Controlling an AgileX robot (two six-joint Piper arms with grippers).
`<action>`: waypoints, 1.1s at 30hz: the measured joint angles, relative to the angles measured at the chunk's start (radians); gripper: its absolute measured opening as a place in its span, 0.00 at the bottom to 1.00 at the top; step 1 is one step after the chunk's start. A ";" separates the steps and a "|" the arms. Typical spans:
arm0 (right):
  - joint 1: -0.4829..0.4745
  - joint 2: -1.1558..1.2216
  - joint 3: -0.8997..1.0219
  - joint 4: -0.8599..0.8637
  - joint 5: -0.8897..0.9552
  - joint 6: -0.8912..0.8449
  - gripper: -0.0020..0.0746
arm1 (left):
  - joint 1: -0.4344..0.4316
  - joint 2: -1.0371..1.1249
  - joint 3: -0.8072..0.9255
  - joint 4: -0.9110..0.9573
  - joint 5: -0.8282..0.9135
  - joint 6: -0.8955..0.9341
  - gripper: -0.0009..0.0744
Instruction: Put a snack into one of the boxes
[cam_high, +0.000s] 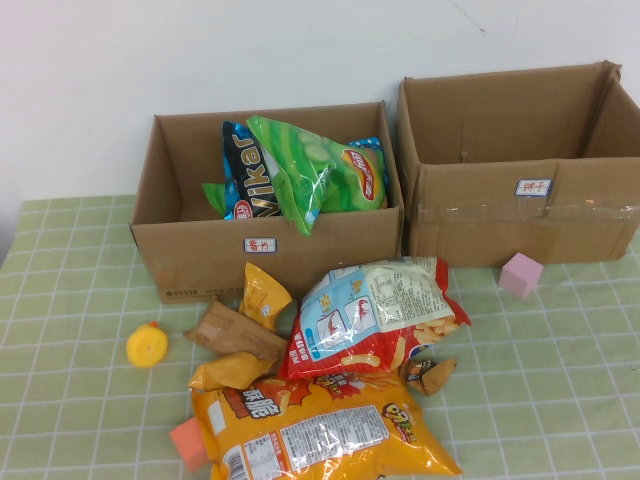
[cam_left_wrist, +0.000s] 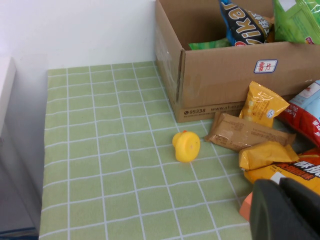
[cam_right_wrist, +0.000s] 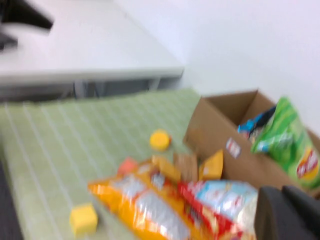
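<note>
Shiny bright-green crisp bag (cam_high: 300, 165) with red-and-yellow logo, lying inside the lower cardboard box (cam_high: 200, 255) beside a dark blue bag (cam_high: 245, 175), green-checked tablecloth (cam_high: 70, 300), white wall behind, left gripper (cam_left_wrist: 287, 210) and right gripper (cam_right_wrist: 290, 212) both clenched, empty, seen only from their wrist cameras.

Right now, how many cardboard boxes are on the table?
2. The lower box sits back left, holding the green crisp bag and a dark blue bag. The taller taped box stands beside it on the right. None appear hidden.
</note>
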 joint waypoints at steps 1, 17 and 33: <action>0.000 -0.017 0.020 -0.021 0.015 0.000 0.03 | 0.000 0.000 0.000 0.000 0.000 0.000 0.01; 0.000 -0.274 0.444 -0.302 -0.499 0.217 0.02 | 0.000 0.000 0.002 0.000 0.000 0.000 0.01; -0.209 -0.330 0.789 -0.646 -0.669 0.868 0.02 | 0.000 0.000 0.002 0.000 -0.002 0.000 0.01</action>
